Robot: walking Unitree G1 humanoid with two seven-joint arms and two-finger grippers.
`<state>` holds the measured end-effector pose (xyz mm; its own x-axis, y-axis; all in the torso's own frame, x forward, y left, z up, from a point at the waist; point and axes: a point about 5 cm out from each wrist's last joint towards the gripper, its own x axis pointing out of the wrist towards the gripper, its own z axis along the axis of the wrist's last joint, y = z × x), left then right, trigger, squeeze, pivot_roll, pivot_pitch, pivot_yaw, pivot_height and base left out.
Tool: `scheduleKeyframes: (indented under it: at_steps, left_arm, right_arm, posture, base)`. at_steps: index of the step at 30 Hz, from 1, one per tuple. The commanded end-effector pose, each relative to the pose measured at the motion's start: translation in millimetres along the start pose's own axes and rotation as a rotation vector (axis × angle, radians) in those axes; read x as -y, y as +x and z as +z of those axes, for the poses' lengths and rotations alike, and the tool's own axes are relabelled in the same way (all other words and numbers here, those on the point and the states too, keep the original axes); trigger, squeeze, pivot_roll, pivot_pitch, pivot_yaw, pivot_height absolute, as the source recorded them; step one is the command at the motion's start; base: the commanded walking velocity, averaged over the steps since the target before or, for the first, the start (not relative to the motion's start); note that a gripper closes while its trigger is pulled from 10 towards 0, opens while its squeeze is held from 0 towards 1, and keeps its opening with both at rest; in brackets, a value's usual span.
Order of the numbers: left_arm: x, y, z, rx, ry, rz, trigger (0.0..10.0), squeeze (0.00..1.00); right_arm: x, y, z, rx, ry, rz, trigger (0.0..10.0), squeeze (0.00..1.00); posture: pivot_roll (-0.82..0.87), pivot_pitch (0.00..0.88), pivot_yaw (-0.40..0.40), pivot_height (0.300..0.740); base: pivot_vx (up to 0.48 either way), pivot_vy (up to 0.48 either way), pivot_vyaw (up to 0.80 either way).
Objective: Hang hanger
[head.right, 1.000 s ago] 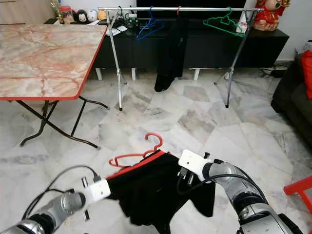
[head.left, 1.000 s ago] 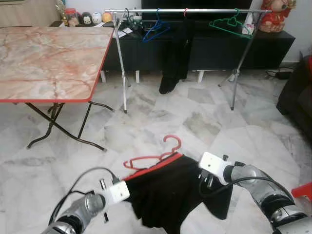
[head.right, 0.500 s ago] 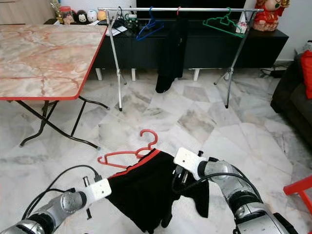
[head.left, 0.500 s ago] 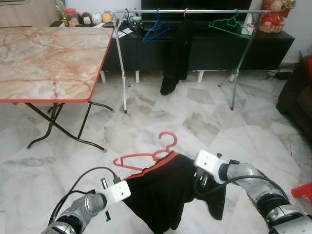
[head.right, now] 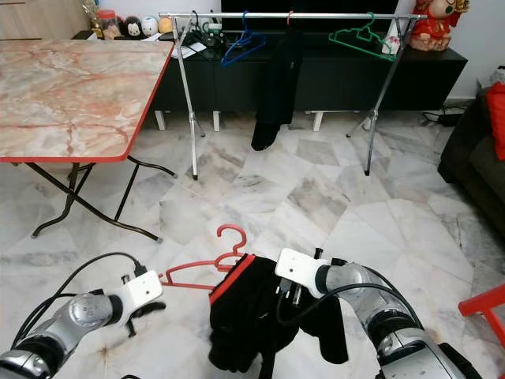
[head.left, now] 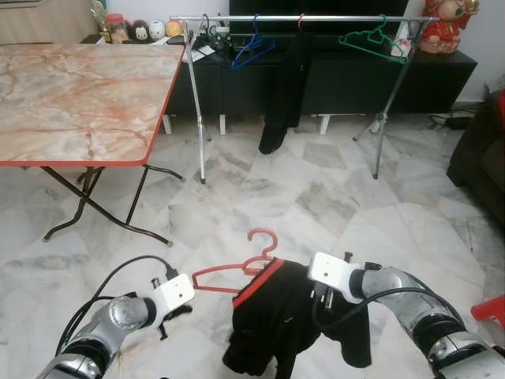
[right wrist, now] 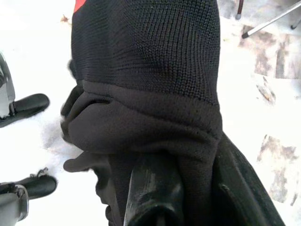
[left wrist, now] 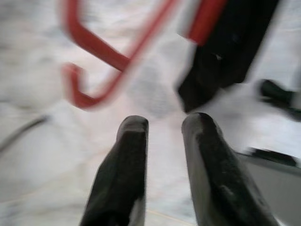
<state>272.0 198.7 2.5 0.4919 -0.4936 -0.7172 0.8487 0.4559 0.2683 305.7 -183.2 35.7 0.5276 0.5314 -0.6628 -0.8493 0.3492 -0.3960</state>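
A red hanger (head.left: 234,274) carries a black garment with a red trim (head.left: 272,328), low over the marble floor in front of me. My right gripper (head.left: 322,297) is shut on the bunched garment, and cloth drapes over its fingers (right wrist: 155,188) in the right wrist view. My left gripper (head.left: 173,314) is to the left of the hanger, apart from it. Its two fingers (left wrist: 131,141) stand slightly open with nothing between them, and the hanger's blurred red end (left wrist: 89,89) lies just beyond. The metal clothes rail (head.left: 304,17) stands far ahead.
On the rail hang a blue hanger (head.left: 254,47), a green hanger (head.left: 371,39) and a dark garment (head.left: 282,87). A marble-top folding table (head.left: 79,95) stands at the left, with a dark sofa (head.left: 481,150) and a red stool (head.left: 493,306) at the right.
My left gripper has let go of the garment and drawn back to the left. The garment has bunched up, hanging from the right gripper, and the hanger has shifted left.
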Motion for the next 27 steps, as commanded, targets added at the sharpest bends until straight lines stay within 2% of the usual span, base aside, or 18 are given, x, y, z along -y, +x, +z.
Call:
scheduleKeyframes:
  at_steps: [1,5,7,10,13,16,21,22,23,25,27]
  left_arm:
    - [-2.9,-3.8,4,0.044,-0.039,-0.031,10.0,1.0]
    - [-16.6,-9.3,19,0.14,-0.071,0.001,10.0,1.0]
    - [-25.5,-14.6,34,0.227,-0.119,-0.009,10.0,1.0]
    - [-33.5,-25.3,58,0.36,-0.161,-0.068,10.0,1.0]
    - [-33.9,-32.7,73,0.427,-0.161,-0.124,10.0,1.0]
    - [-31.9,-38.0,83,0.461,-0.144,-0.176,10.0,1.0]
    - [-26.8,-37.7,88,0.432,-0.1,-0.205,10.0,1.0]
    - [-24.3,-37.2,89,0.424,-0.107,-0.224,10.0,0.44]
    - [-21.7,-34.3,87,0.396,-0.115,-0.238,10.0,0.0]
    - [-16.1,-26.5,79,0.301,-0.093,-0.246,10.0,0.0]
    - [-15.5,-17.8,74,0.236,-0.091,-0.205,10.0,0.0]
  right_arm:
    - [4.0,1.7,8,0.025,-0.021,-0.004,10.0,0.0]
    - [1.6,2.4,10,0.049,-0.028,0.021,10.0,0.0]
    - [-0.2,2.0,8,0.035,-0.047,0.038,10.0,0.0]
    - [-4.6,1.2,2,-0.008,-0.088,0.067,10.0,0.0]
    - [-8.0,1.2,-2,-0.036,-0.107,0.083,10.0,0.0]
    - [-9.7,2.0,-5,-0.062,-0.12,0.077,10.0,0.0]
    - [-14.3,4.2,-2,-0.025,-0.103,0.106,10.0,0.0]
    - [-15.0,4.9,0,-0.017,-0.102,0.109,10.0,0.0]
    - [-15.1,5.9,2,-0.007,-0.106,0.11,10.0,0.0]
    - [-14.9,7.9,7,0.017,-0.104,0.114,10.0,0.0]
    - [-16.8,9.1,10,0.037,-0.102,0.142,10.0,0.0]
  posture:
    - [-0.05,0.0,-0.041,0.727]
    - [-0.05,0.0,-0.042,0.727]
    - [-0.05,0.0,-0.042,0.727]
    - [-0.05,0.0,-0.041,0.727]
    - [-0.05,0.0,-0.04,0.727]
    - [-0.05,0.0,-0.039,0.727]
    - [-0.05,0.0,-0.039,0.727]
    - [-0.05,0.0,-0.039,0.727]
    - [-0.05,0.0,-0.04,0.727]
    - [-0.05,0.0,-0.043,0.727]
    - [-0.05,0.0,-0.043,0.727]
  base:
    - [0.0,0.0,0.0]
    - [0.0,0.0,0.0]
    - [0.0,0.0,0.0]
    - [0.0,0.0,0.0]
    - [0.0,0.0,0.0]
    - [0.0,0.0,0.0]
    - [0.0,0.0,0.0]
    - [0.0,0.0,0.0]
    - [0.0,0.0,0.0]
    - [0.0,0.0,0.0]
    - [0.0,0.0,0.0]
